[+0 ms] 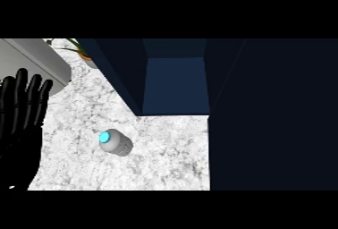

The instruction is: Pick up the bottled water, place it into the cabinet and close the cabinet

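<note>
The bottled water [116, 142] stands on the marble counter [165, 152], seen from above: a grey body with a bright cyan cap. The cabinet [175, 80] is dark navy, and its opening shows a lighter blue inside just beyond the bottle. Its door [274, 116] stands open along the right side. My left hand [23, 107] rests at the view's left edge with its fingers straight and pointing up, well to the left of the bottle and apart from it. My right hand does not show.
A grey box-shaped appliance stands at the top left, behind my left hand. A potted plant [84, 53] stands at the back next to the cabinet's left wall. Bare counter surrounds the bottle.
</note>
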### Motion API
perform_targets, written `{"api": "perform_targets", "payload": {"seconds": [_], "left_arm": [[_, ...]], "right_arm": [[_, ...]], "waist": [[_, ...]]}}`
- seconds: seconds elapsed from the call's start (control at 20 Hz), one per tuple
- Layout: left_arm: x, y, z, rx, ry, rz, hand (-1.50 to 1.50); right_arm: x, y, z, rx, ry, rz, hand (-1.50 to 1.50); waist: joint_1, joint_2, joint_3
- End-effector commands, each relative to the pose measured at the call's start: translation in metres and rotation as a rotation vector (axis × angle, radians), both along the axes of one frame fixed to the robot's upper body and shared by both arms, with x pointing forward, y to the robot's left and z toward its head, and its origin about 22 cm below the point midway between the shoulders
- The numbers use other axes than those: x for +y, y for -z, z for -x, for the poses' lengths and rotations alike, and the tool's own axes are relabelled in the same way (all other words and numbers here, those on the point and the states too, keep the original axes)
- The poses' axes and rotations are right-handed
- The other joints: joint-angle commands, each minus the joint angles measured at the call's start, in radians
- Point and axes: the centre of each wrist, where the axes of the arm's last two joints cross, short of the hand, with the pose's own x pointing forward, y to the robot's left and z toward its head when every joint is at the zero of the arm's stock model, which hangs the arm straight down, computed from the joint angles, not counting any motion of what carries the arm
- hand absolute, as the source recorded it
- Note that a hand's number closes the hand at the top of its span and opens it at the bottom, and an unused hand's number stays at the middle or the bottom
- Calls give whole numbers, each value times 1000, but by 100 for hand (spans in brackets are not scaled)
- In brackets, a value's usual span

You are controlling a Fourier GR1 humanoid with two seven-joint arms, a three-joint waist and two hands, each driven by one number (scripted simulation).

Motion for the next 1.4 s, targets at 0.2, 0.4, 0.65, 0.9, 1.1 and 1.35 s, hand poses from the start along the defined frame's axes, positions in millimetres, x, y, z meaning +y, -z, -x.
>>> {"api": "perform_targets", "payload": {"seconds": [0.2, 0.4, 0.65, 0.9, 1.1, 1.35], "left_arm": [[24, 2, 16, 28, 78, -24, -150], [-1, 8, 31, 231, 174, 186, -150], [8, -15, 60, 242, 199, 190, -150], [-1, -13, 54, 268, 169, 179, -150], [23, -18, 74, 300, 147, 189, -150], [12, -7, 72, 349, 138, 144, -150]], "right_arm": [[-11, -4, 48, 41, 12, 25, -150], [15, -11, 46, 104, -205, 14, -150], [23, -16, 61, 114, -197, -30, -150], [24, -40, 88, 121, -203, -2, -150], [39, -43, 81, 114, -194, -12, -150], [37, -52, 103, 130, -228, -21, -150]], "waist": [[2, -27, -27], [13, -28, -27], [10, -26, -27], [3, -25, -27], [10, -25, -27], [5, -25, -27]]}}
